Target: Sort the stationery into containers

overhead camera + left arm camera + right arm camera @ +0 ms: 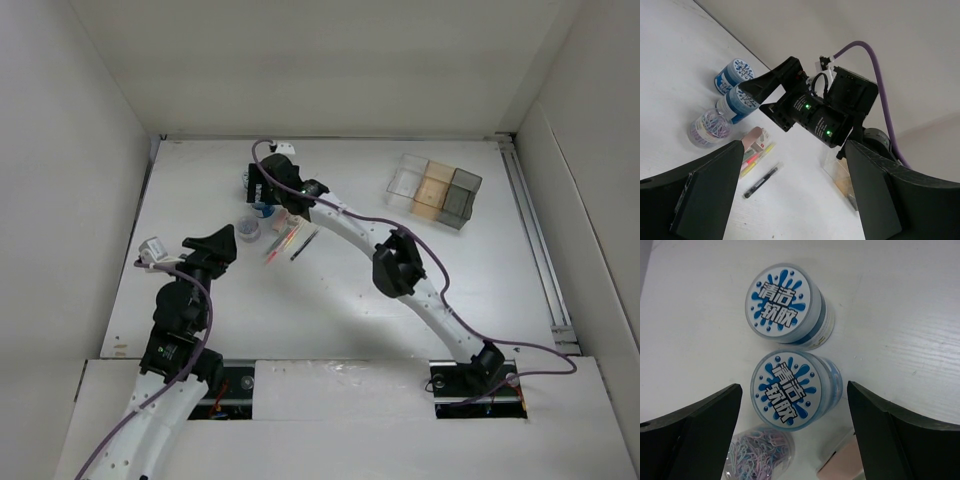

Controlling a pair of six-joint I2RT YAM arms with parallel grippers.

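Ideally, with the right arm's jaws standing released either side of the lower blue cylinder [795,390], mid-frame on the bench [900,300], the grasp is being centred so that the upper cylinder [787,305] and the clip tub [760,455] at lower left are being spared.

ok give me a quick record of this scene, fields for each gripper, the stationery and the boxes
right gripper: open, fingers either side of the nearer blue cylinder, not touching
left gripper: open, holding nothing
far blue cylinder: upright, just beyond the nearer one
paper clip tub: beside the nearer cylinder
pens: lying loose, unsorted
boxes: joined cluster, well right of the stationery
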